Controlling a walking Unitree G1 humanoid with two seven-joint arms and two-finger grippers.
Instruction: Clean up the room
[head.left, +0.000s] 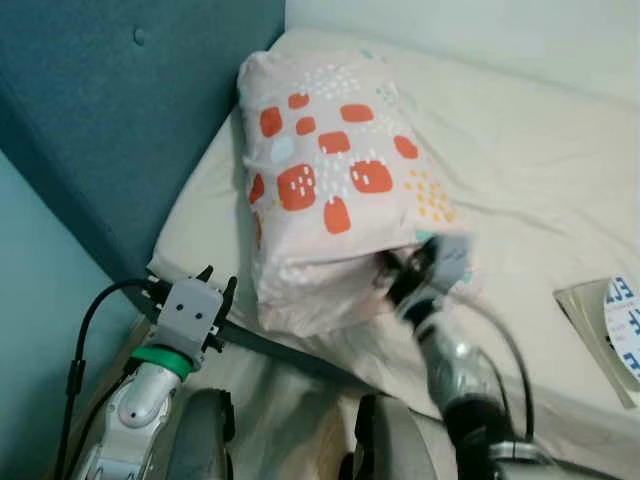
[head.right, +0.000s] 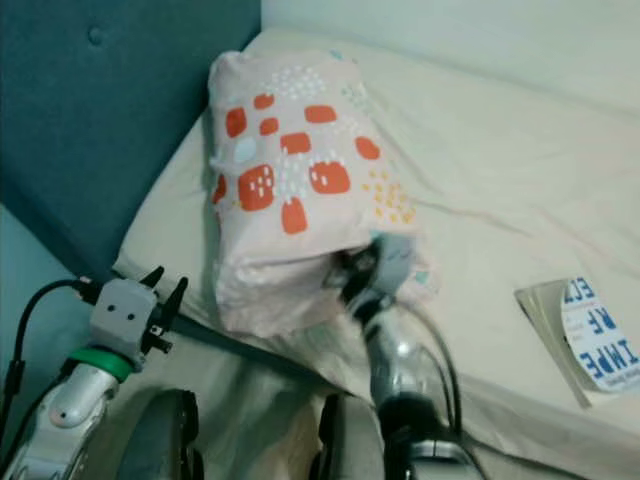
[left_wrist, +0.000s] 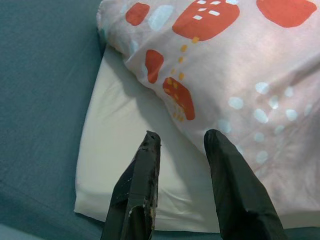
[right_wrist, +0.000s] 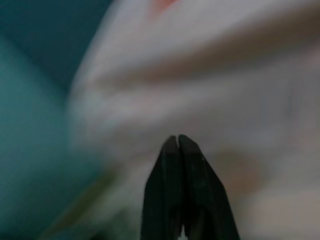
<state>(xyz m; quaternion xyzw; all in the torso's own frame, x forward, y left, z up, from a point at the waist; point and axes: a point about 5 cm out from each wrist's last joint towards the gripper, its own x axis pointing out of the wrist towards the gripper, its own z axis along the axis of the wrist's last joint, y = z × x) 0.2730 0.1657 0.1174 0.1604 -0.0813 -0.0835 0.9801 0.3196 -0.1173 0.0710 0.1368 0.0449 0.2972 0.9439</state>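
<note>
Pale pink pillow with orange and light-blue patches (head.left: 330, 180) on the cream-sheeted bed (head.left: 520, 190), far end against the teal padded headboard (head.left: 110, 110). Right gripper (right_wrist: 178, 141) at the pillow's near edge, black fingers pressed together with nothing visibly between them (view blurred). Left gripper (left_wrist: 182, 142) near the bed's left corner, just beside the pillow, fingers apart and empty. White-and-blue booklet (head.left: 612, 330) at right.

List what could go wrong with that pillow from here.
1. The right gripper has its fingers closed at the pillow's near edge; whether fabric is pinched is unclear, so it may slip.
2. The pillow lies near the mattress edge and could slide off.
3. The left gripper is open beside it, giving no support.
</note>
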